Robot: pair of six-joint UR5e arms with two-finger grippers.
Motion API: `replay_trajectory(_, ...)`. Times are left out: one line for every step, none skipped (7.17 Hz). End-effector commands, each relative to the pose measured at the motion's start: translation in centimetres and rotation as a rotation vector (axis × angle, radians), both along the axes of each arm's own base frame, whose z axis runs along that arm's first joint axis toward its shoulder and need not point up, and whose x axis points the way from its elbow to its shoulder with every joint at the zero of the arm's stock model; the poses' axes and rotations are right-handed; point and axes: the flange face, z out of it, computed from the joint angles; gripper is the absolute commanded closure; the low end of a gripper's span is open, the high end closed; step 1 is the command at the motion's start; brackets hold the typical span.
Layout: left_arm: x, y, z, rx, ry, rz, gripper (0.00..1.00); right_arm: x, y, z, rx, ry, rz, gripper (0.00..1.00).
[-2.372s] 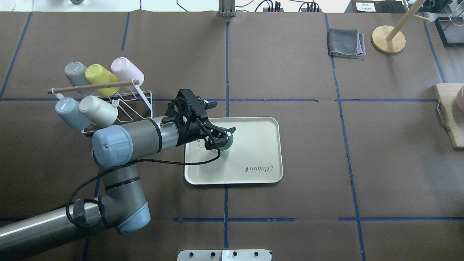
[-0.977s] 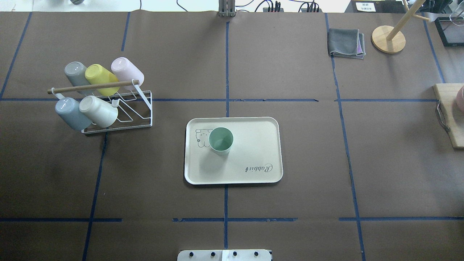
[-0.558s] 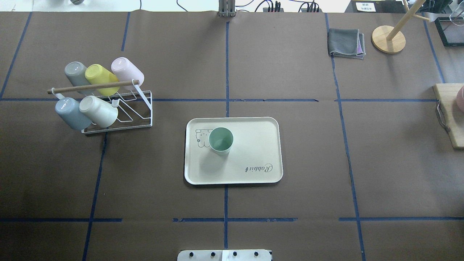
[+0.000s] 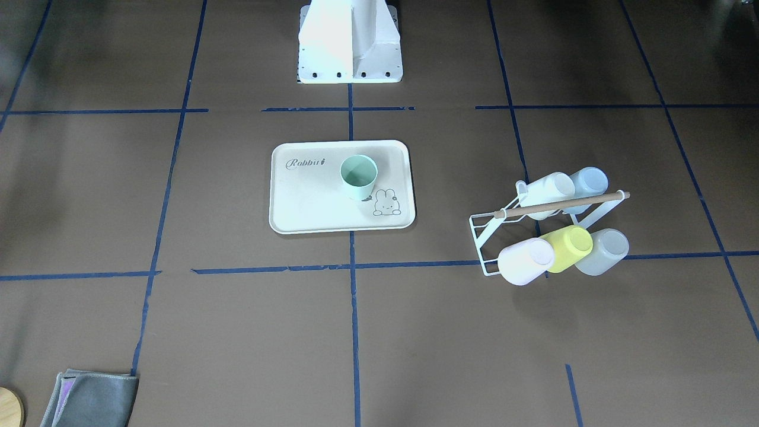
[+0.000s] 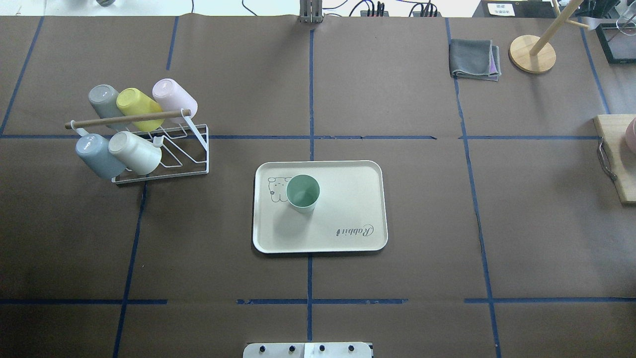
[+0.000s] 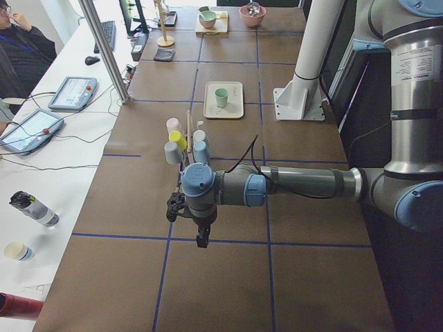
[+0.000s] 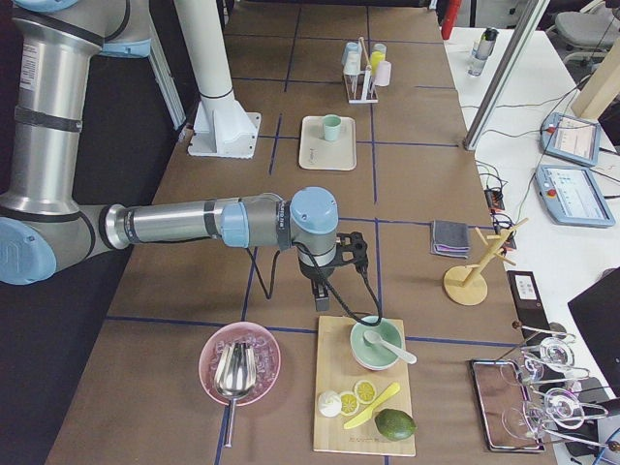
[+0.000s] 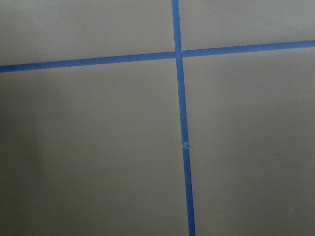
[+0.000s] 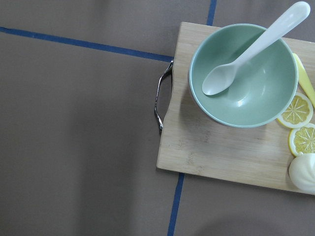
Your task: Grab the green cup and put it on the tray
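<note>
Mint-green matte plastic, that's the green cup point(image 4: 359, 177): a little handleless tapered tumbler standing mouth-up on the tray point(image 4: 308, 201), which is a flat cream rectangle with rounded corners and a raised rim. The cup sits just beside the bunny drawing point(image 4: 386, 203). Off to one side, a white wire-and-wood rack point(image 4: 533, 207) holds five pastel cups point(image 4: 525, 261) tipped on their sides. From overhead the cup is in the tray's left half, the brown paper worktop point(image 5: 397, 223) is crossed with blue tape lines, and a folded grey cloth point(image 5: 472, 58) lies at the far right. From the left end, the left pincer point(image 6: 199, 238) hangs over bare worktop well apart from the tray; can't tell if it's released or clenched. From the right end, the right pincer point(image 7: 322, 295) hovers near a wooden board point(image 7: 334, 373), and again I can't tell. The left wrist cam shows only paper and tape. The right wrist cam shows a glossy green bowl point(image 9: 243, 93) with a white spoon point(image 9: 256, 46) in it, plus lemon slices point(image 9: 295, 110), all on the board.
</note>
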Motion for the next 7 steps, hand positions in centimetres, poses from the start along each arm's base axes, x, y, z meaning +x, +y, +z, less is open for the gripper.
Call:
replay_trajectory(-0.1,-0.1,0.0,0.031,0.000,0.003,0.00,0.0,0.1,0.2,-0.004,0.000,0.000,0.00)
replay_trajectory(-0.1,-0.3,0.3,0.055,-0.002,-0.001,0.00,0.0,0.0,0.2,-0.004,0.000,0.001,0.00)
replay_trajectory(-0.2,-0.3,0.2,0.055,-0.004,-0.006,0.00,0.0,0.0,0.2,-0.004,0.001,0.001,0.00)
replay_trajectory(-0.1,0.9,1.4,0.031,-0.006,-0.001,0.00,0.0,0.0,0.2,-0.003,0.002,-0.001,0.00)
replay_trajectory(-0.1,0.9,1.6,0.026,-0.004,-0.002,0.00,0.0,0.0,0.1,0.001,0.002,-0.001,0.00)
replay_trajectory(-0.1,1.0,1.7,0.023,-0.004,-0.002,0.00,0.0,0.0,0.2,-0.004,0.002,0.000,0.00)
replay_trajectory(-0.1,1.0,1.7,0.023,-0.004,-0.002,0.00,0.0,0.0,0.2,-0.005,0.000,0.001,0.00)
